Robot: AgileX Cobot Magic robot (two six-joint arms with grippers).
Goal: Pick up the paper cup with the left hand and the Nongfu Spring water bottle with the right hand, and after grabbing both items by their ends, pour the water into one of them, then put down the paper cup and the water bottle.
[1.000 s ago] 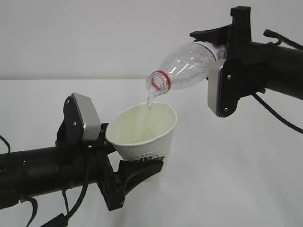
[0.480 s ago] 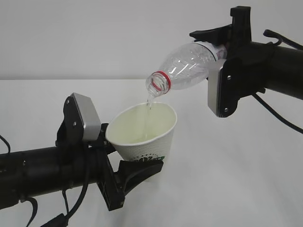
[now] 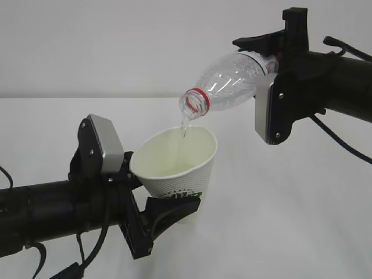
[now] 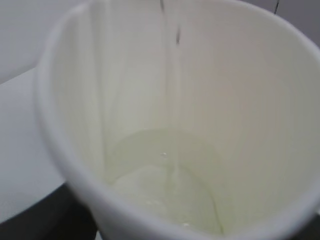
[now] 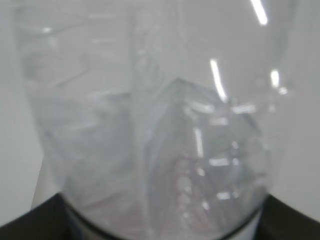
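Step in hand: pouring, with the bottle tipped over the cup and both held clear of the table (image 3: 302, 221)
Cup: the paper cup (image 3: 177, 165) sits left of centre, leaning so its open mouth faces up and to the left; I judge the lean is there to catch the stream well inside the rim
Left hand: the left hand (image 3: 152, 204) grips the cup low down near its base, jaws set apart to the cup's width and closed on it; holding low leaves the mouth free
Bottle: the water bottle (image 3: 226, 87) lies nearly level, neck dipped down to the left, its open mouth with the red ring just above the cup's far rim
Right hand: the right hand (image 3: 272, 61) clamps the bottle at its bottom end, jaws spread to the bottle's girth and holding it; the far-end grip keeps the arm away from the cup
Water: a thin stream of water (image 3: 183, 129) falls from the neck into the cup; the left wrist view shows a shallow pool at the bottom, far below the rim
Bottle contents: the right wrist view shows only clear ribbed plastic, how much remains I cannot tell
Left to do: finish the pour, right the bottle, set both things down
Risk: a sharper tilt could send the stream past the rim
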